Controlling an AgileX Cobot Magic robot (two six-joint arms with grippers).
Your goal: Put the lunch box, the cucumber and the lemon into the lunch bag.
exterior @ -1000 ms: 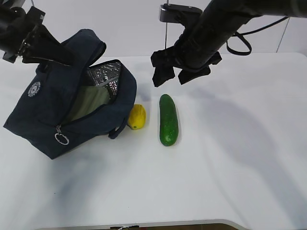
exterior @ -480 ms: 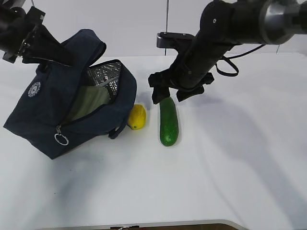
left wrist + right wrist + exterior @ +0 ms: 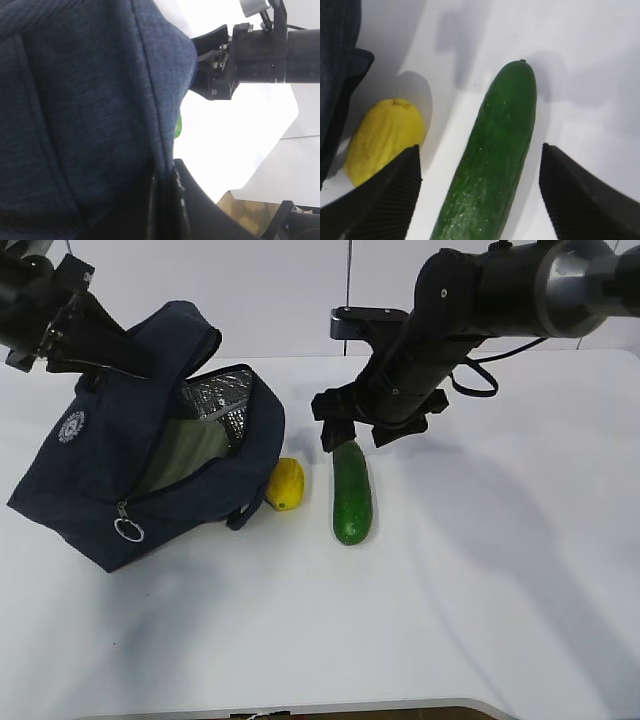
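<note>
While the big dark navy fabric lunch bag (image 3: 150, 455) sits tipped with its mouth toward the middle, here's why stuff is where it is:

Left gripper (image 3: 95, 335): pinched fully closed on the bag's upper fabric edge, lifting it so the silver-foil-lined opening gapes. Looks like it's there purely as a holder.

Lunch box (image 3: 190, 455): the pale sage-green lid shows inside the bag mouth, so I'd call that item done.

Right gripper (image 3: 480, 192): jaws spread wide, gripping nothing, hanging over the far end of the smooth dark green cucumber (image 3: 351, 490), one finger each side in the wrist view. Reads like lining up a grab.

Cucumber: flat on the white table (image 3: 500, 570), lengthwise away from the camera, just right of the lemon, not touching it.

Small bright yellow oval lemon (image 3: 285, 483): on the table right against the bag's lower edge, untouched.

Risk, my guess: grabbing that close to the tip could let the cucumber swing or slip.
</note>
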